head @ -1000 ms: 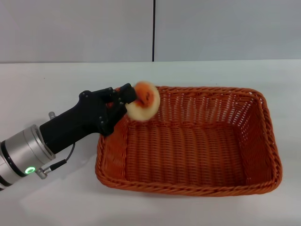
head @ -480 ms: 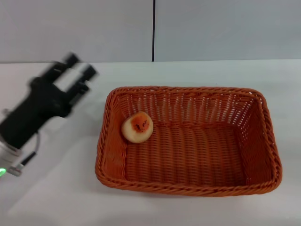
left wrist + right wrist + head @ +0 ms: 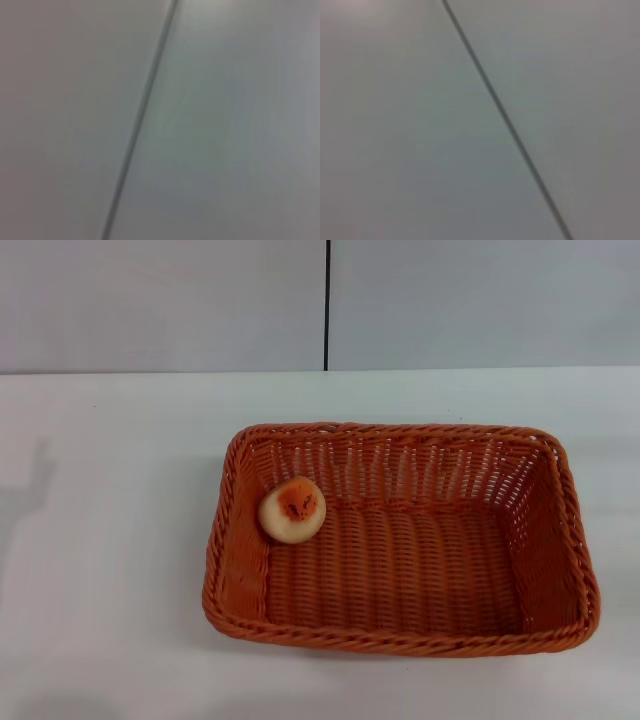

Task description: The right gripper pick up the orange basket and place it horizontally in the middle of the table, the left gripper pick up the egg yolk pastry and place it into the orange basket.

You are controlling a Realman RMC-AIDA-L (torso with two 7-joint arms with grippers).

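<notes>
Now the orange basket (image 3: 400, 538) is lying lengthwise across the middle of the white table (image 3: 110, 540), filling the centre and lower right of the head view, and the egg yolk pastry (image 3: 292, 510) is resting inside it, against the basket's left wall at centre-left of the frame. Neither the left gripper nor the right gripper is showing anywhere, so how far either pincer is gaping cannot be told; both placing steps are looking done, and I judge nothing further is being called for
</notes>
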